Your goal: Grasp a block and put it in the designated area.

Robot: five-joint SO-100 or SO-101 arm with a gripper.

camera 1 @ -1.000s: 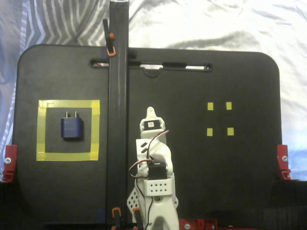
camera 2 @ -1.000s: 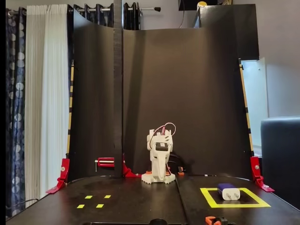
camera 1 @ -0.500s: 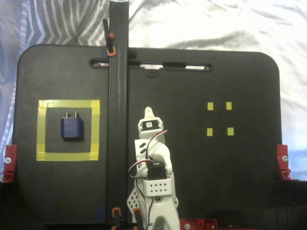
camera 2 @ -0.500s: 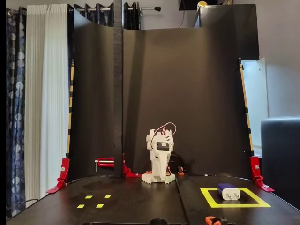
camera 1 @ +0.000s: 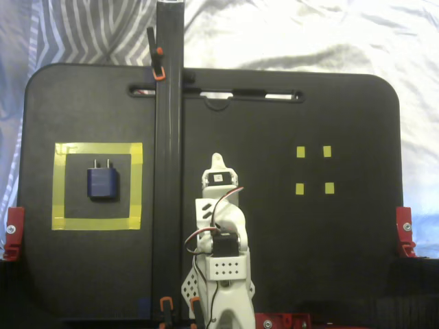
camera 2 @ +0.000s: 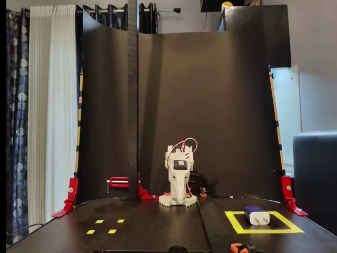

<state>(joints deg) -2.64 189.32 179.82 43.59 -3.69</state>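
The block [camera 1: 103,183] lies flat inside the yellow square [camera 1: 98,149], prongs toward the table's far edge. The gripper [camera 1: 217,163], folded near the arm's base, holds nothing; whether its jaws are parted cannot be told. Risk: another reach could knock the block out.

A black tabletop [camera 1: 309,260] lay over pale, rumpled bedding [camera 1: 295,34], with four small yellow squares [camera 1: 314,170] at right in a fixed view. A tall black post [camera 1: 169,137] stood upright, and red clamps [camera 1: 405,229] gripped the board's edges. A curved black backdrop [camera 2: 210,105] rose behind.
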